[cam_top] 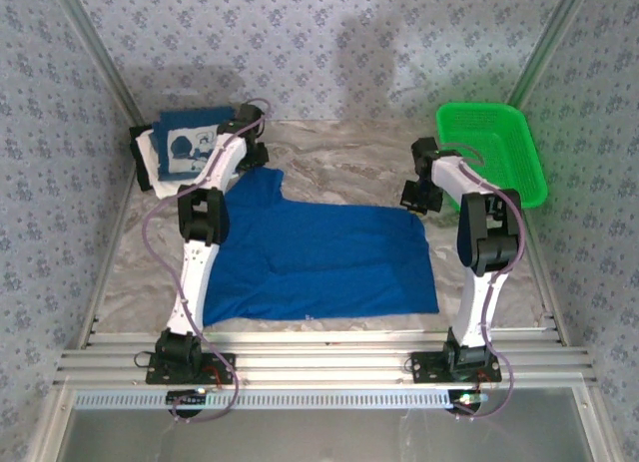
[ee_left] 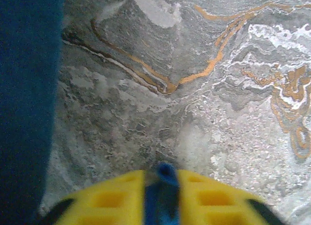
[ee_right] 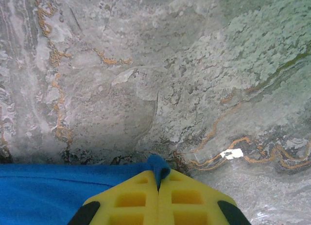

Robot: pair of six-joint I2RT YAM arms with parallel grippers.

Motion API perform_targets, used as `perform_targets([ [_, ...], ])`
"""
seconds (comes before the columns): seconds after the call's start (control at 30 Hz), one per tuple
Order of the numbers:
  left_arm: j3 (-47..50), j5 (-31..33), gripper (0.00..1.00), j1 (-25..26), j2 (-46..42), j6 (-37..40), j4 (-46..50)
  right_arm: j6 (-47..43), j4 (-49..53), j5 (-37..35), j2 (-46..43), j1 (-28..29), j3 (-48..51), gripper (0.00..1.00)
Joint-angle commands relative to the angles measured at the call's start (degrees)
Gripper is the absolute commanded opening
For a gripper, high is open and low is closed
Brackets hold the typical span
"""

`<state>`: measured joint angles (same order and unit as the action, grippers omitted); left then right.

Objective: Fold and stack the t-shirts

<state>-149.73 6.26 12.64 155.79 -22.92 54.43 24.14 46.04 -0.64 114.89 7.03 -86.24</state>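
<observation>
Blue tee [cam_top: 319, 252] lies spread on table [cam_top: 339, 153]. L gripper [ee_left: 161, 175] closing on a bit of its cloth, R gripper [ee_right: 158, 172] pinching far-right corner.

Matt cloth t-shirt [cam_top: 329, 262], plastic mesh basket [cam_top: 479, 109]

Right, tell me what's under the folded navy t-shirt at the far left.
White folded cloth pokes out past the left edge of the navy cloth t-shirt with the white cartoon panel. How many layers lie beneath is covered by that shirt.
</observation>
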Motion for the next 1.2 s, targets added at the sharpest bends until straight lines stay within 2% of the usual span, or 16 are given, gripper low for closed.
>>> perform_targets([
  [0.0,-1.8,-0.1,0.08,0.2,0.9,0.3,2.9,0.1,0.0,0.9,-2.3,0.2,0.8,0.0],
  [0.1,-2.8,0.7,0.0,0.2,-1.9,0.4,3.5,0.2,-0.9,2.5,-3.2,0.1,1.0,0.0],
  [0.4,2.0,2.5,0.0,0.2,-13.8,2.9,3.9,0.7,-2.0,2.2,-5.0,-1.8,-0.9,0.0],
  [0.87,28.0,3.0,0.0,-1.1,-34.6,3.5,-4.1,-1.6,-4.3,2.4,-6.1,-3.1,-0.5,0.0],
  [1.17,45.9,2.4,0.0,-1.7,-49.2,3.7,-9.6,-2.4,-5.8,1.8,-14.5,-2.0,6.3,0.0],
])
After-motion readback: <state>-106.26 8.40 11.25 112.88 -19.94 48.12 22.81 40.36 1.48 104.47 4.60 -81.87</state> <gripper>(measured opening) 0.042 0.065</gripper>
